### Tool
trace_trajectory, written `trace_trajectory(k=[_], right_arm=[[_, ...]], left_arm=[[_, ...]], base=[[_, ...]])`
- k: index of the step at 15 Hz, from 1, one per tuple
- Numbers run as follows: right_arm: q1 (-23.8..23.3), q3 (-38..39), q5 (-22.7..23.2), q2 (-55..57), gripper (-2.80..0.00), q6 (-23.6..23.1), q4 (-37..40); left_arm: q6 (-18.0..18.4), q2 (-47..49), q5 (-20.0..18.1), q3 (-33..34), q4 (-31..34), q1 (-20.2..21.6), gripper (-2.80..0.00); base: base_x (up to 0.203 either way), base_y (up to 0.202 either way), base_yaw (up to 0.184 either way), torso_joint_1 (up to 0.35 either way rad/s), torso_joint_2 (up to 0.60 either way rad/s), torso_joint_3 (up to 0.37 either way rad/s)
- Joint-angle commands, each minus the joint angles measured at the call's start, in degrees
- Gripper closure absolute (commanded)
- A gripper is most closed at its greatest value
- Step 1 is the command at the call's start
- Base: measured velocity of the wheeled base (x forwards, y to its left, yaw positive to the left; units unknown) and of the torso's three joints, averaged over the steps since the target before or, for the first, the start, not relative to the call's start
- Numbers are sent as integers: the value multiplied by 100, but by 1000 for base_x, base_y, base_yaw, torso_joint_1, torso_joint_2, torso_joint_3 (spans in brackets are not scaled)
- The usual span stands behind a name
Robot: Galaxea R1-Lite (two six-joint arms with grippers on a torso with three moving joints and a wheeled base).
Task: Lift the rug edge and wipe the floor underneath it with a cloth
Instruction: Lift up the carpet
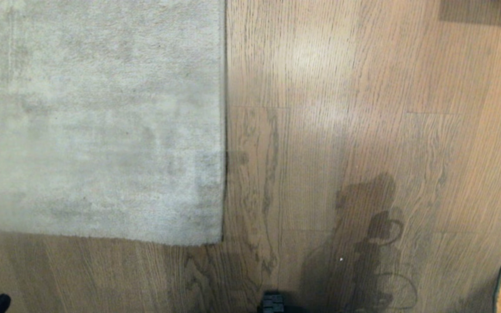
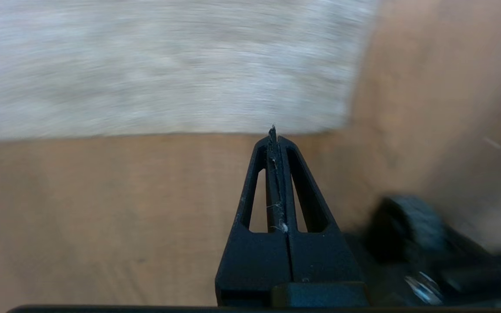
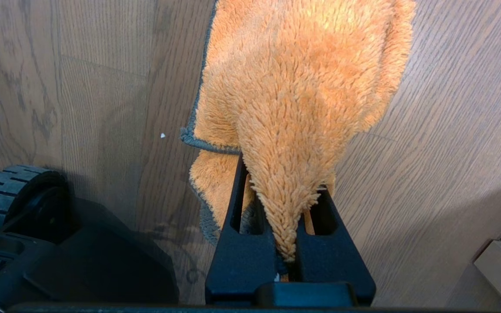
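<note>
My left end effector (image 2: 274,135) clenched, empty, near rug edge (image 1: 223,130). Right end effector (image 3: 287,217) grasping cloth (image 3: 294,108), well away from rug. Rug flat on floor (image 1: 342,130). Clenched fingers might slide over rug, miss lift.

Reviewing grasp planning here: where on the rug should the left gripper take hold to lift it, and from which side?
Probably the rug edge near its corner, approached from the bare floor: the border lies flat and straight there. The left gripper, shut, would need to open first.
</note>
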Motion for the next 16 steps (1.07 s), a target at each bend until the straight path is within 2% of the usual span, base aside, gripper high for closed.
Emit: trace_trajectory(k=[1, 2, 5, 14, 16], right_arm=[[1, 0, 6, 7, 0, -7, -2], [1, 0, 6, 7, 0, -7, -2], [1, 0, 6, 7, 0, -7, -2], [1, 0, 6, 7, 0, -7, -2], [1, 0, 6, 7, 0, -7, -2]], left_arm=[[-8, 1049, -3, -372, -6, -730, 0], [-13, 1346, -2, -530, -11, -961, 0], [-18, 2232, -8, -877, -155, -1240, 0], [-12, 4714, -4, -2108, -415, -2430, 0], [-15, 5336, 14, -2254, -948, -2587, 0]], base=[[0, 0, 0, 0, 0, 0], [0, 0, 0, 0, 0, 0], [0, 0, 0, 0, 0, 0], [0, 0, 0, 0, 0, 0], [0, 0, 0, 0, 0, 0]])
